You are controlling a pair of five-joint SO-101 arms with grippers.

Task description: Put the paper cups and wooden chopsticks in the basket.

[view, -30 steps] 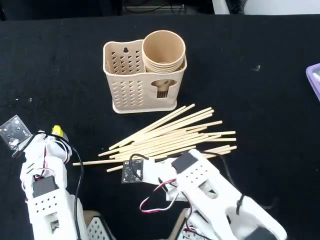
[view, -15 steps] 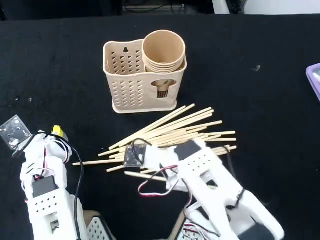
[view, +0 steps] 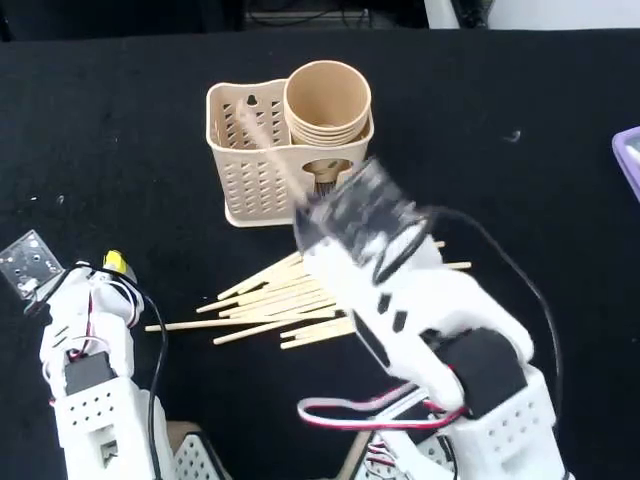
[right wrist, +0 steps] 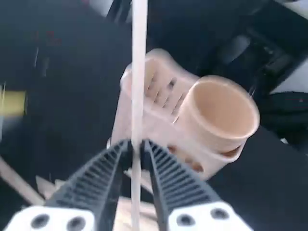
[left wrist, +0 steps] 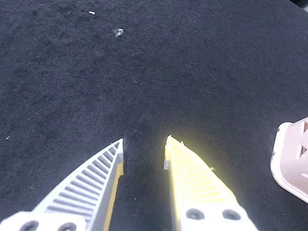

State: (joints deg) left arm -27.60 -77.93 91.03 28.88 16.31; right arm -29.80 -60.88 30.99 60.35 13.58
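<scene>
Wooden chopsticks: one stick was clamped between the right gripper's jaws, sticking straight out past the tips. In the high view it was blurred and ran from mid-frame toward the upper left, far end over the basket's left, perforated compartment. Whether the tip had entered the opening, I couldn't tell.

Left gripper sat at lower left over bare desk, jaws apart, nothing between them.

The rest of the pile lay flat on the desk at lower centre, just in front of the basket, partly under the right arm. Long axes ran mostly lower left to upper right, slightly fanned.

Behind that, paper cups were nested upright in the basket's right compartment.

Progress, my read: cups done, no loose ones visible. Chopsticks barely started: one in transit, no stick seen in the basket, the bulk left to move.
</scene>
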